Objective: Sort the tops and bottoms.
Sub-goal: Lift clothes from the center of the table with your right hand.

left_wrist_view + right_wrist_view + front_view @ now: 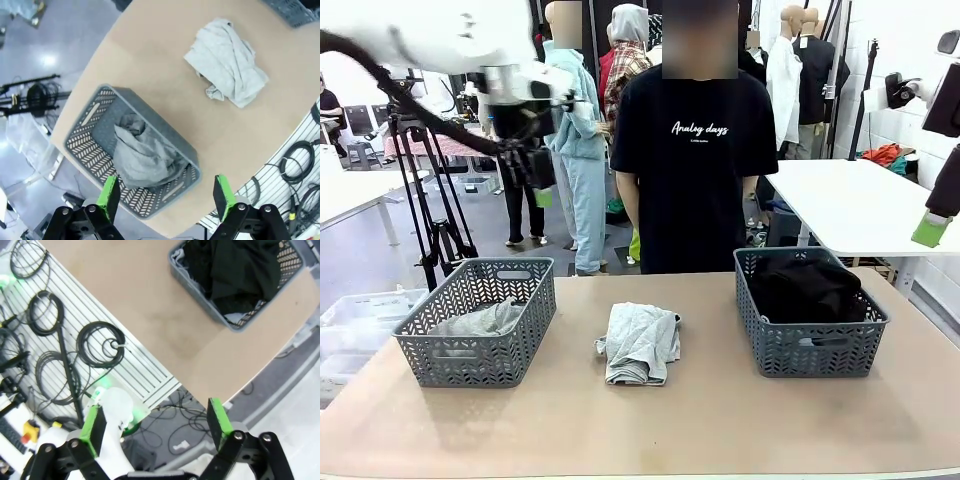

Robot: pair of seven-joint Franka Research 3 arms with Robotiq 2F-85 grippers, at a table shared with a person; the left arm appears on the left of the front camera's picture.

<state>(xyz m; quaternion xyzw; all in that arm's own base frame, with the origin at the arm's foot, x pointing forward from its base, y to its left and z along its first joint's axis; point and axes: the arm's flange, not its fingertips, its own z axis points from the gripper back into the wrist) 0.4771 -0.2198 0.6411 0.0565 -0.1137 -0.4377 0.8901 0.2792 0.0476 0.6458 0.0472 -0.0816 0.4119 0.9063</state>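
The grey garment (227,62) lies upper right of the left claw (166,196), whose jaws stand apart, emptily.

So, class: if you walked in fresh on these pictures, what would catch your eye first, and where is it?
Probably the crumpled light grey garment lying alone mid-table, between two grey baskets. The left basket holds another grey garment, while the right basket is piled with black clothing. Behind them stands a person in a black T-shirt, and the left tool hangs open high above the left basket.
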